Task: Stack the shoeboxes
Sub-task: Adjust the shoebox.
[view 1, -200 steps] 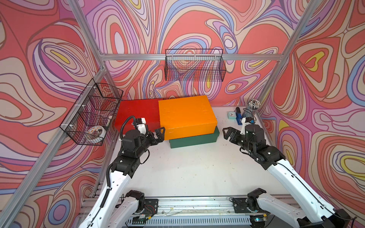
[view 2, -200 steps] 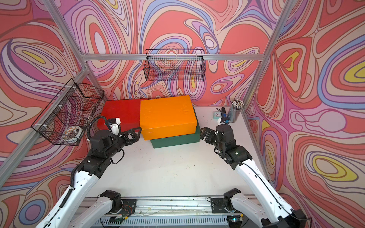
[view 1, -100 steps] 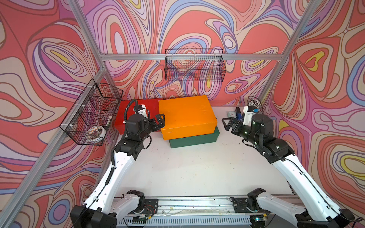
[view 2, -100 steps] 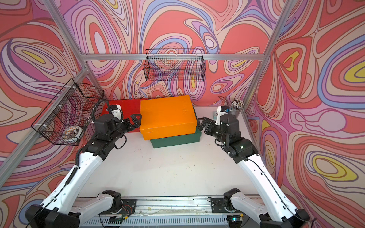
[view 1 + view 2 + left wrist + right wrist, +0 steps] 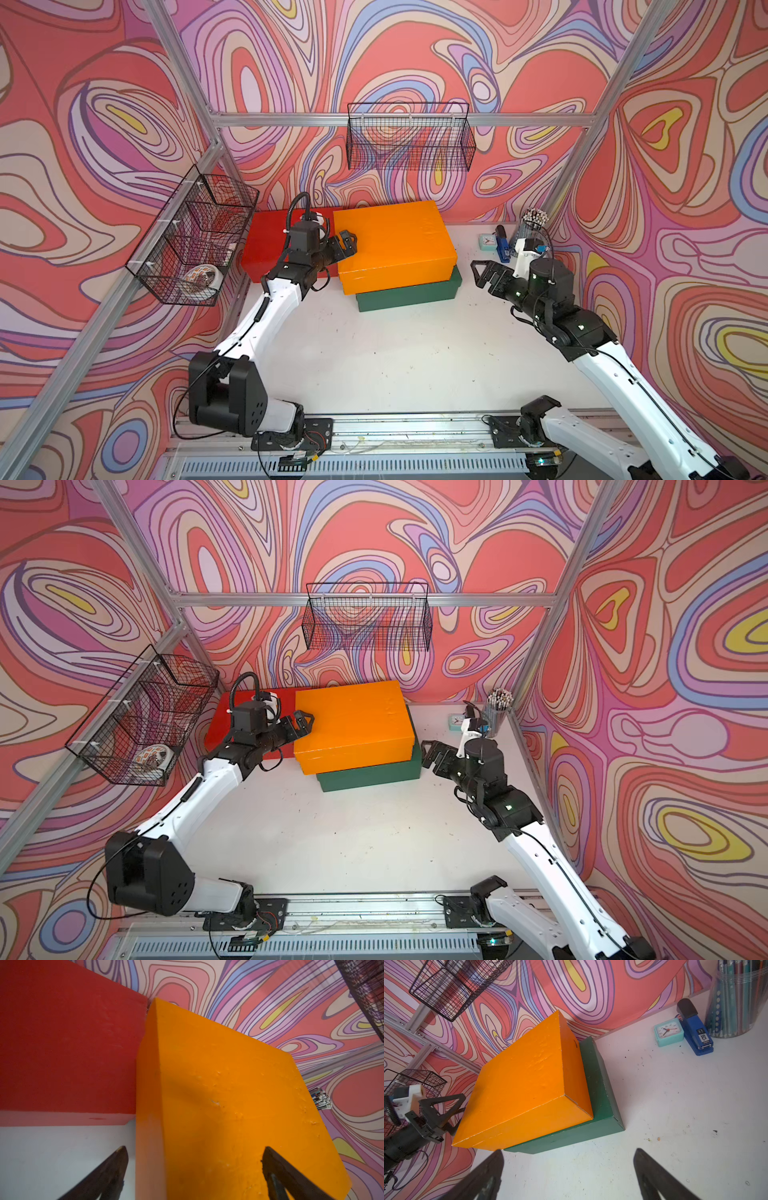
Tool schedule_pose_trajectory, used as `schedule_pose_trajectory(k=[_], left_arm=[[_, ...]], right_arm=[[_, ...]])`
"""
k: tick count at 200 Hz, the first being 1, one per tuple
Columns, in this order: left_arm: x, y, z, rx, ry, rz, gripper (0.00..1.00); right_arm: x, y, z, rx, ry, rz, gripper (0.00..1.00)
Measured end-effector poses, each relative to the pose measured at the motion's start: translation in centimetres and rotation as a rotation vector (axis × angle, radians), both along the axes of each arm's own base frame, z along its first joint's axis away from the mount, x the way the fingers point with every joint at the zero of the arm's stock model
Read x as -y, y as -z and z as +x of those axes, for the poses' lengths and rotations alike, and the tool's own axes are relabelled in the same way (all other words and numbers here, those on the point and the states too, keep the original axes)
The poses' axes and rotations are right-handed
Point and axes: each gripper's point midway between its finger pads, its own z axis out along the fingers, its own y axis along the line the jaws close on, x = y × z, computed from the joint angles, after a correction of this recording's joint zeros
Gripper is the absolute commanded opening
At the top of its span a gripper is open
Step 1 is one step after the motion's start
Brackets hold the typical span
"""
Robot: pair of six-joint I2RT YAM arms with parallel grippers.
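Top views show the orange shoebox (image 5: 392, 241) skewed on the green shoebox (image 5: 409, 291) at the desk's (image 5: 395, 353) back edge, overhanging toward the red shoebox (image 5: 266, 245) in the back left corner. Left wrist: the left hand (image 5: 195, 1148) gapes empty astride the orange end, likely to square it. Right wrist: the right hand (image 5: 569, 1151) hangs wide open, empty, near the green end.

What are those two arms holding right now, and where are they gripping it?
Nothing. The left gripper has its jaws open at the orange box's end; the right gripper is open, apart from it.
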Motion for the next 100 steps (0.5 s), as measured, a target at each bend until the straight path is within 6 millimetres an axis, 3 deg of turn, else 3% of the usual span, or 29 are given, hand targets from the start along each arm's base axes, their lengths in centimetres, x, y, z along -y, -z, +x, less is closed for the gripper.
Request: schedule_pose_trajectory(k=[53,100], left_arm=[[2.5,1.4,2.9,-0.052,0.095,-0.07,0.99],[3.5,1.9,3.1,-0.073,0.139,-0.106,0.99]], right_arm=[[0.1,0.5,0.4,-0.012,0.01,-0.011,0.98],[-0.3,1.8,1.2,-0.054,0.007,-0.027,0.98]])
